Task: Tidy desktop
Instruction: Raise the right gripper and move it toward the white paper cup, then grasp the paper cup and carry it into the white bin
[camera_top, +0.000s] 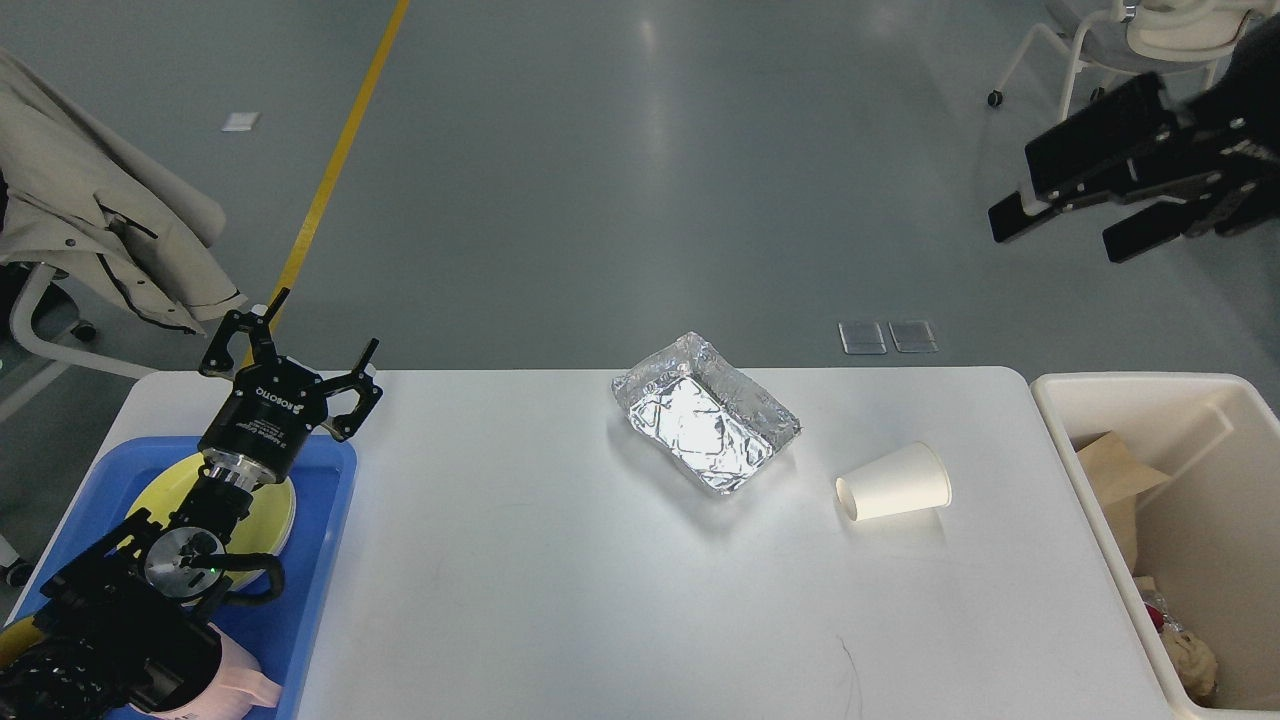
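Observation:
The white desktop fills the lower view. A crumpled silver foil tray sits on it at centre back. A white paper cup lies on its side to the tray's right, mouth to the right. My left gripper is open and empty above the far end of the blue tray. My right gripper is open and empty, raised high at the upper right, well above the cream bin.
The blue tray at the left holds a yellow plate and a pink cup. The cream bin at the right holds brown paper and wrappers. Chairs stand on the grey floor at the far left and far right.

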